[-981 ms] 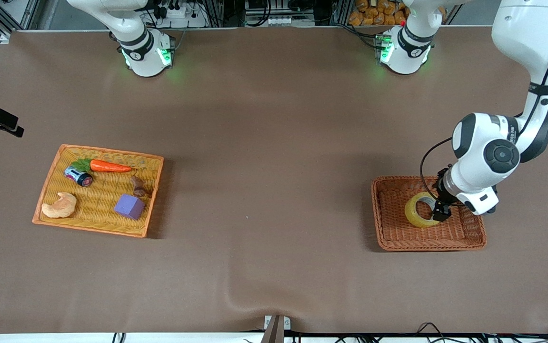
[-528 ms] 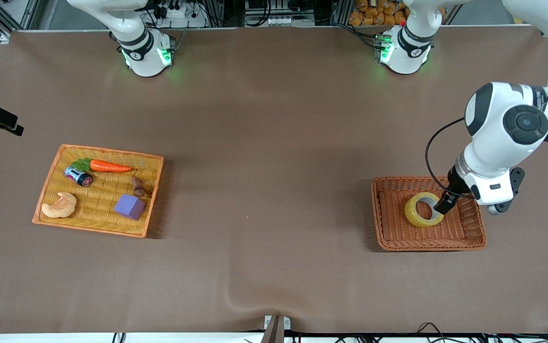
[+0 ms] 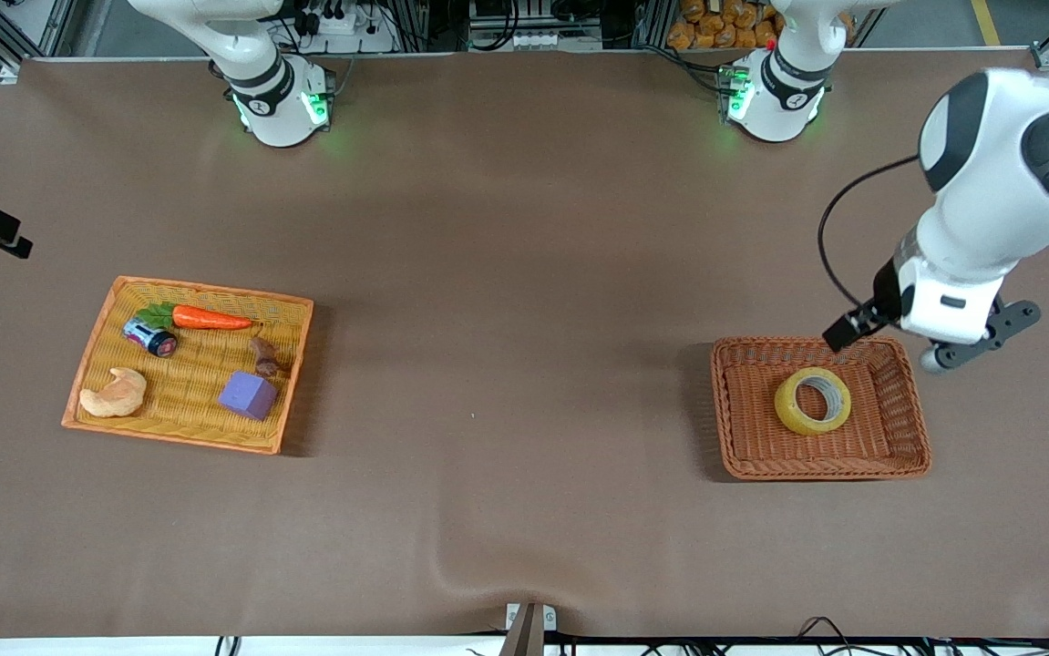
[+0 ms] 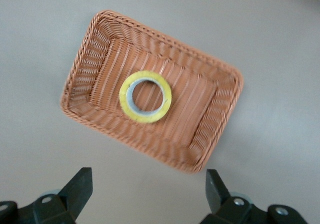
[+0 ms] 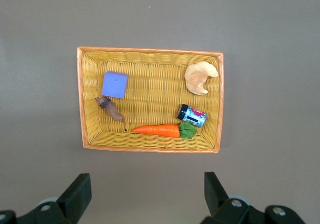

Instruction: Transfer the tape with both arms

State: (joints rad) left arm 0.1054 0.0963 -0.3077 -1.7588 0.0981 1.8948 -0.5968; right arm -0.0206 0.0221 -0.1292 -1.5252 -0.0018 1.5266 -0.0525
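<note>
The tape [image 3: 788, 406], a yellowish ring with a grey-white core, lies flat in the brown wicker basket [image 3: 820, 472] toward the left arm's end of the table. My left gripper [image 3: 846, 331] hangs open and empty in the air over that basket's rim on the robots' side. The left wrist view looks down on the tape [image 4: 145, 118] in the basket [image 4: 85, 79], with the left gripper [image 4: 148, 176] wide open. My right gripper [image 5: 146, 178] shows in the right wrist view and at the left edge of the front view, open and empty, high over the yellow basket [image 5: 150, 79].
The yellow basket [image 3: 187, 428] toward the right arm's end holds a carrot [image 3: 210, 318], a purple cube [image 3: 248, 394], a croissant [image 3: 114, 394], a small blue-and-white cylinder [image 3: 149, 337] and a brown piece [image 3: 264, 356]. Brown cloth covers the table between the baskets.
The left gripper has lifted away from the tape and drawn back toward the robots' side of the basket. The tape stays in the brown basket.
</note>
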